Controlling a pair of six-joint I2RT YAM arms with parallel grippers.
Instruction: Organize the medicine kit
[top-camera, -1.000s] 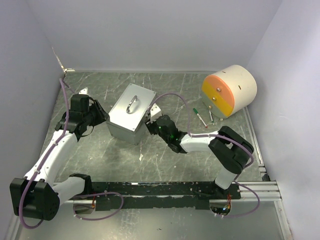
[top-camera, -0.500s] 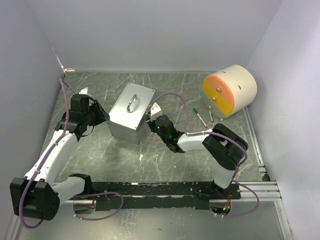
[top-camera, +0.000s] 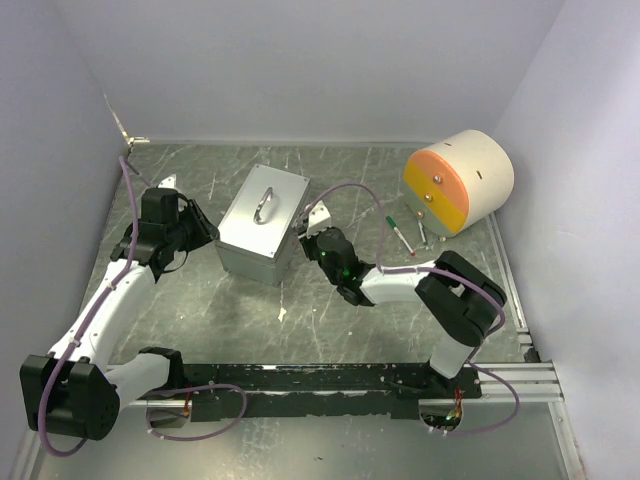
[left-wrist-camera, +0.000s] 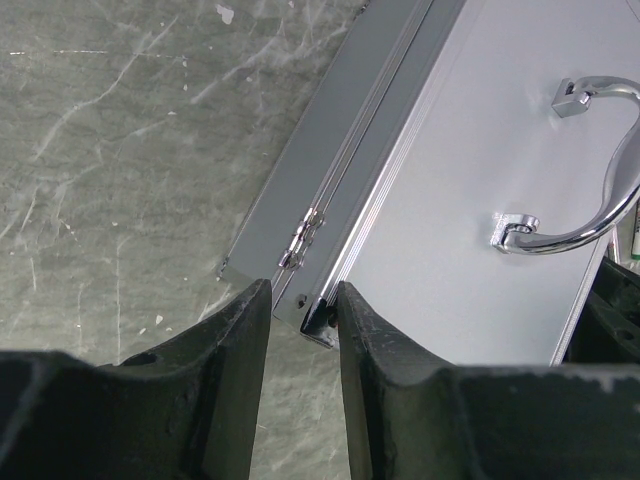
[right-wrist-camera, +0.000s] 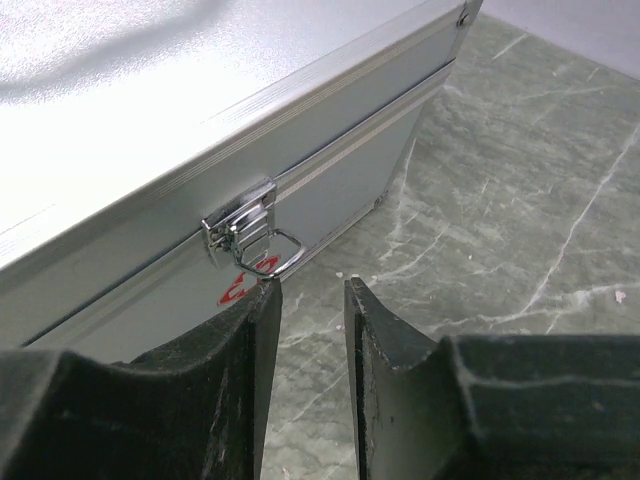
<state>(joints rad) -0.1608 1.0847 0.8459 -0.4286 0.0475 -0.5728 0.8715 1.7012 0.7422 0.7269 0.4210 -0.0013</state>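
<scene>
The silver metal medicine case (top-camera: 258, 225) lies shut on the table, its chrome handle (top-camera: 265, 205) on top. My left gripper (top-camera: 207, 232) is at the case's left end. In the left wrist view (left-wrist-camera: 303, 300) its jaws stand narrowly apart, with the case's corner (left-wrist-camera: 318, 325) and hinge (left-wrist-camera: 303, 235) just past the tips. My right gripper (top-camera: 308, 230) is at the case's right side. In the right wrist view (right-wrist-camera: 312, 290) its jaws are narrowly apart and empty, the left fingertip (right-wrist-camera: 262, 300) right under the chrome latch (right-wrist-camera: 245, 235), whose wire loop hangs out.
A cream cylinder with an orange and yellow face (top-camera: 458, 182) lies at the back right. Two pens (top-camera: 400, 233) (top-camera: 421, 228) lie on the table in front of it. White walls close in the left, back and right sides.
My right gripper has moved away from me along the case's right side, up to the latch. The case has shifted slightly. My left arm has stayed put.
</scene>
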